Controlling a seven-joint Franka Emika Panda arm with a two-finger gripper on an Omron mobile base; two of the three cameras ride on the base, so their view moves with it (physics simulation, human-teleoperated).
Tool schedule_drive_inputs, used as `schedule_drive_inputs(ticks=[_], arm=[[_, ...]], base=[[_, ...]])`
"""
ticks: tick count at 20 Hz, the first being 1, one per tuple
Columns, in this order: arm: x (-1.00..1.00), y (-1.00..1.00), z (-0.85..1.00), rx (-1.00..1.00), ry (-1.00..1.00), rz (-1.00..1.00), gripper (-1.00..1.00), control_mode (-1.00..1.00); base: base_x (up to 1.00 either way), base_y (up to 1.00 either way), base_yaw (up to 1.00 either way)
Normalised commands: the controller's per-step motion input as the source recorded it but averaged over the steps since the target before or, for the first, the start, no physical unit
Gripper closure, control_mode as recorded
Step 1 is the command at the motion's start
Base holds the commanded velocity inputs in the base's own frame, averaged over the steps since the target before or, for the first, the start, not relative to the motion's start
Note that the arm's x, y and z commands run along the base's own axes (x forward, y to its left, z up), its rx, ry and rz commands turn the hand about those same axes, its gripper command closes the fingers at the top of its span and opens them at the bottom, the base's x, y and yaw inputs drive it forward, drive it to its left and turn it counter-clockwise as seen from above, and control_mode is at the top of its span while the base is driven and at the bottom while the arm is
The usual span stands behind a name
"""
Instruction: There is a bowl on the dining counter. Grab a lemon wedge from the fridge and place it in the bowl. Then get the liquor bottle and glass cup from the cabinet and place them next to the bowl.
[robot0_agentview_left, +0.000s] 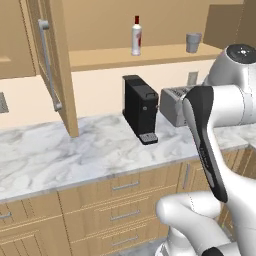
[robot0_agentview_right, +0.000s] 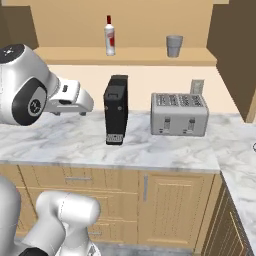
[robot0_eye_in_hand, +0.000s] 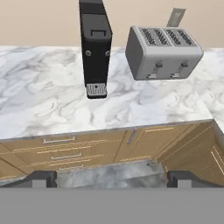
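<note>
While both bottle (robot0_agentview_left: 136, 35) and cup (robot0_agentview_left: 193, 42) stand untouched on the open cabinet's shelf (robot0_agentview_left: 145, 54), counts as unfinished on the cabinet half of the job. Bottle to the left, cup well apart to the right, both upright, high above the marble worktop (robot0_agentview_left: 65, 150). Door (robot0_agentview_left: 52, 65) swung wide at the left, so access looks ready. Gripper (robot0_eye_in_hand: 111, 177) spread wide and empty, fingertips (robot0_eye_in_hand: 41, 178) low and far apart, aimed down at the worktop's near edge rather than up at the shelf. Nothing to say about lemon, bowl or fridge: cannot tell from these views whether that part is done. By judgement, two fetches and two placings beside the bowl left at least, beginning with a reach up to the shelf.

Below the shelf: black coffee machine (robot0_agentview_right: 115, 109) under the bottle, silver toaster (robot0_agentview_right: 179, 114) to its right, roughly under the cup, wall socket (robot0_agentview_right: 197, 86) behind it.

From the left: shows the open door and its long handle (robot0_agentview_left: 48, 62), with the arm across the toaster. From the right: gives toaster and shelf unobstructed, plus the worktop turning a corner at the far right. From the hand: offers a downward look at machine, toaster and the drawers (robot0_eye_in_hand: 59, 151) beneath, and the spread fingers, but not the shelf.
</note>
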Motion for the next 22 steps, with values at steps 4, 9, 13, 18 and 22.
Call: schedule_drive_inputs(ticks=[4, 9, 13, 18, 22], arm=[[0.0, 0.0, 0.0, 0.0, 0.0, 0.0, -1.0, 1.0], [0.0, 0.0, 0.0, 0.0, 0.0, 0.0, -1.0, 1.0], [0.0, 0.0, 0.0, 0.0, 0.0, 0.0, -1.0, 1.0], [0.0, 0.0, 0.0, 0.0, 0.0, 0.0, -1.0, 1.0], [-0.09, -0.02, 0.34, 0.17, -0.24, 0.01, -1.0, -1.0]], base=[[0.43, 0.0, 0.03], [0.31, 0.0, 0.13], [0.74, 0.0, 0.13], [0.82, 0.0, 0.08], [0.06, 0.0, 0.01]])
